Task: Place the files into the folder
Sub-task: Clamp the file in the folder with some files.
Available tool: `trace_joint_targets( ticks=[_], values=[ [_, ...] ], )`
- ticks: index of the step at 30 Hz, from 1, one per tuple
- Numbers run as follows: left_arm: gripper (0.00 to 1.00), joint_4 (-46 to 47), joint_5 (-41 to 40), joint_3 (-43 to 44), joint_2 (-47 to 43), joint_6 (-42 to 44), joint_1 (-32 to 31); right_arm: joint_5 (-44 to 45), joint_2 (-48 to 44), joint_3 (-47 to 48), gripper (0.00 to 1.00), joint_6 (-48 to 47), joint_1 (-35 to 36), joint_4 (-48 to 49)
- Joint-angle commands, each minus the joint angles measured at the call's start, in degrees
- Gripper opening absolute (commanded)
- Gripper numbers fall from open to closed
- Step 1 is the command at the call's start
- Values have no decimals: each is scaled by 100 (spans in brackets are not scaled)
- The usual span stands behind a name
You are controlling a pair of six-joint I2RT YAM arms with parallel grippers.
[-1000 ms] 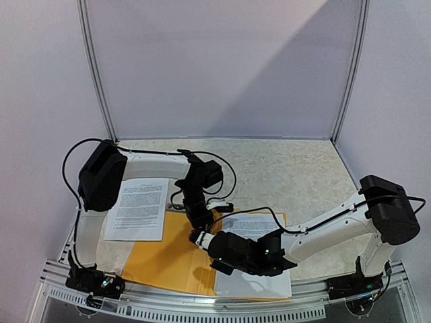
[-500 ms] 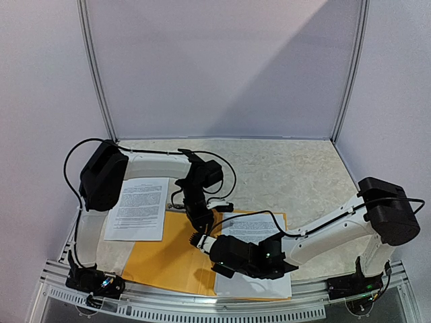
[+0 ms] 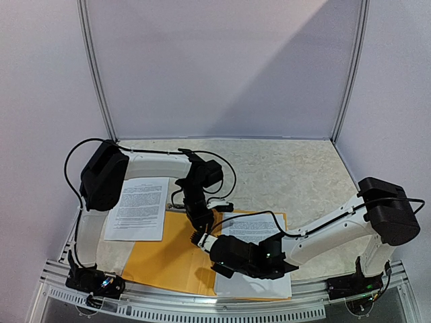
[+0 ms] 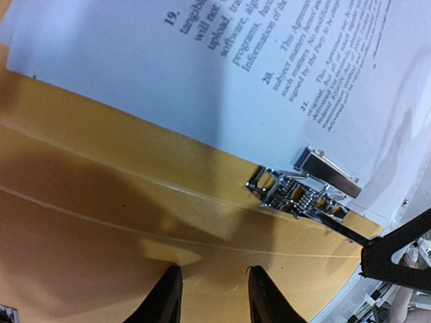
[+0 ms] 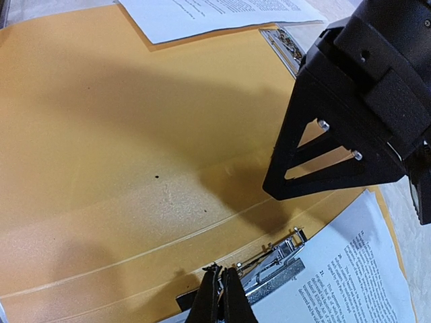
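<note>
The orange-yellow folder [image 3: 161,256] lies open on the table. One of the files [image 3: 259,232] rests on its right half, under the metal clip [image 4: 303,192]. A second of the files [image 3: 138,208] lies on the table left of the folder. My left gripper [image 3: 200,237] points down at the folder's middle fold. In the left wrist view the left gripper [image 4: 215,269] is open, with only bare folder between its fingers. My right gripper [image 5: 223,271] is shut, its tips against the clip [image 5: 273,262] at the sheet's edge [image 5: 343,282].
The two grippers are close together over the folder's fold; the left one's black body [image 5: 350,121] fills the right of the right wrist view. A metal frame rail [image 3: 202,306] runs along the near table edge. White walls enclose the marbled tabletop [image 3: 289,175].
My right arm has eased slightly left and nearer along the folder's fold. The left arm has stayed put. Both grippers have kept their openings.
</note>
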Motion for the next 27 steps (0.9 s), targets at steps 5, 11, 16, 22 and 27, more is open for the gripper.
trace_joint_targets(
  ticks=[5,11,16,22,27],
  values=[
    [37,1055,-705,-416,1077,50,41,-1581,326,14,4,387,317,-2276],
    [38,991,-694,-311,1062,53,74,-1215,107,675,12,267,123,-2556],
    [38,971,-787,-224,1111,84,74,-905,-260,1324,20,28,4,-2529],
    [39,934,-899,-141,1175,134,74,-909,-741,1585,28,-259,-25,-2065],
    [40,855,-919,-83,1152,155,74,-949,-1312,1250,31,-169,-20,-1763]
  ],
)
